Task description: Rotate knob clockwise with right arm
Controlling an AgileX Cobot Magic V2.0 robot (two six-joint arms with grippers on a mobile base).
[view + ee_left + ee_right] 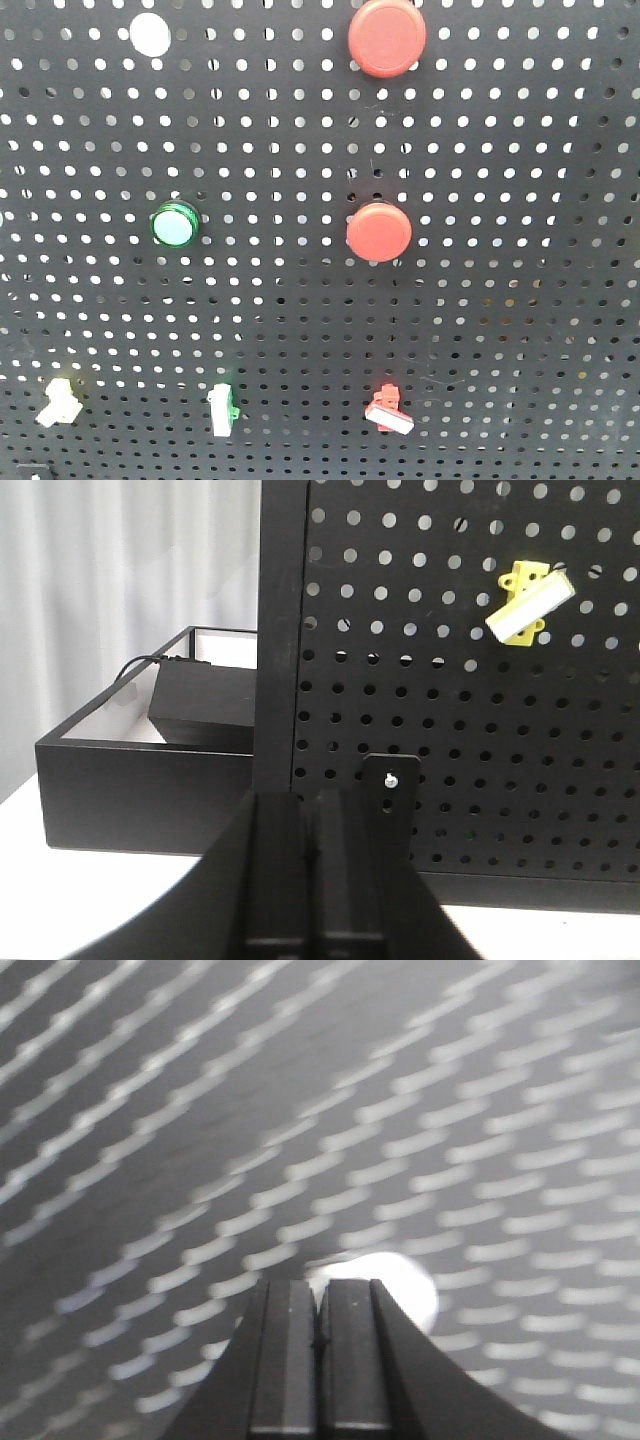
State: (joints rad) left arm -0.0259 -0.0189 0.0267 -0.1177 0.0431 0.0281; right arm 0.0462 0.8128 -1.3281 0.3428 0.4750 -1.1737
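Three small knobs sit in the bottom row of the black pegboard (pixel 300 130): a pale yellow one (pixel 58 400), a green-and-white one (pixel 222 410) and a red-and-white one (pixel 389 410). No gripper shows in the front view. My right gripper (pixel 322 1285) is shut and empty, close to the blurred pegboard, with a bright white round patch (pixel 395 1285) just behind its tips. My left gripper (pixel 318 800) is shut and empty, low by the pegboard's left post (pixel 280 630). A yellow-and-white knob (pixel 525 605) shows up and to the right of it.
Two red round buttons (pixel 387 37) (pixel 379 232), a green lamp (pixel 174 224) and a white round hole (pixel 150 33) are on the board. A black open box (pixel 130 770) holding a dark unit (pixel 205 705) stands left of the board on the white table.
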